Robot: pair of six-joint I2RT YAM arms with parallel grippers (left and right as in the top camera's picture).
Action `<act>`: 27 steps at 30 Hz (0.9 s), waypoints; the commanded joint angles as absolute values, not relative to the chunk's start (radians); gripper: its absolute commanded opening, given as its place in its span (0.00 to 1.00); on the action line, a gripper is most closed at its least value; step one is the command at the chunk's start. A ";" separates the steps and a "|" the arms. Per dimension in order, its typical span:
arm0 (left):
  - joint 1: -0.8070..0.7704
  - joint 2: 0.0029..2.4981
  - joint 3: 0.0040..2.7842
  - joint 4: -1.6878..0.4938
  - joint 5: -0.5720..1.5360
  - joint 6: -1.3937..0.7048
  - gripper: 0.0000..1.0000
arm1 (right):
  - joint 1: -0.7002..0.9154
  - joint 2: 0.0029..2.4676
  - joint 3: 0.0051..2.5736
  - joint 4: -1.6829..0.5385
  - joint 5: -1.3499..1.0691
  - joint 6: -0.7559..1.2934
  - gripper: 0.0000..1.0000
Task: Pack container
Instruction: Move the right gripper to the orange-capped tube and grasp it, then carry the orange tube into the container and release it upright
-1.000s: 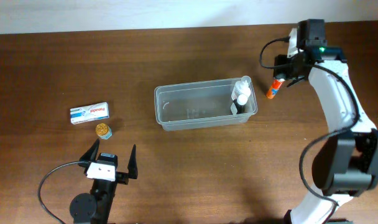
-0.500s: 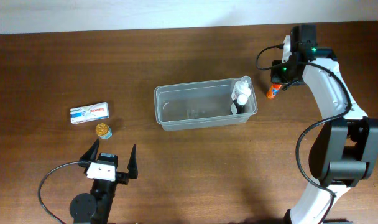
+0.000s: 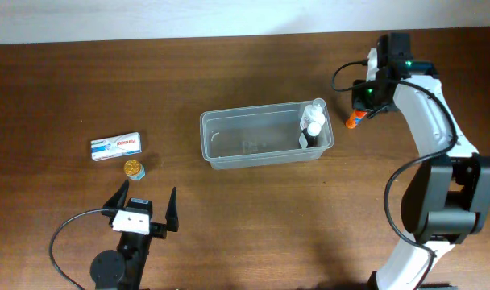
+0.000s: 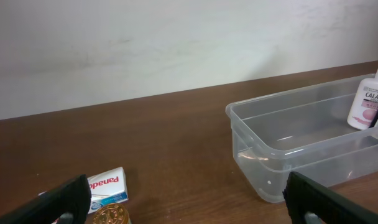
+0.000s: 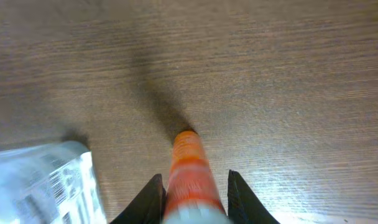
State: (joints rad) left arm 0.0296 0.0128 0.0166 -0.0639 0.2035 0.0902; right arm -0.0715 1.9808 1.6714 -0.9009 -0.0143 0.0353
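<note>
Box (image 4: 105,185) lettered Panadol; bottle (image 4: 370,99) lettered CALAM stands inside container (image 4: 263,162)

From above, soft even light covers the brown table (image 3: 229,217), with only faint, short shadows beside the container (image 3: 265,137). The wall (image 3: 148,20) is a bright white strip along the top. In the left wrist view the wall looks slightly washed out and the container is crisp. The left gripper (image 4: 188,202) shows only as dark, soft-edged fingers (image 4: 59,200) in the lower corners. The right wrist view is blurry: the orange tube (image 5: 190,163) smears near the lens, a soft shadow trails from its tip up to the left, and glare whitens the wood at lower right.
</note>
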 commanded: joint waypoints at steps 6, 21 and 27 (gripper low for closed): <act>0.036 0.006 0.009 -0.062 0.217 0.107 1.00 | -0.052 1.778 1.832 -0.994 -0.019 0.029 0.25; 0.036 0.006 0.009 -0.062 0.217 0.107 1.00 | 0.232 1.610 1.879 -1.014 -0.018 0.030 0.25; 0.036 0.006 0.009 -0.062 0.217 0.107 1.00 | 0.316 1.654 1.873 -1.014 0.011 0.030 0.25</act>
State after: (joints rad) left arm 0.0296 0.0128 0.0166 -0.0639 0.2031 0.0902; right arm 0.2901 1.6272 1.8610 -1.0183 -0.0158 0.0296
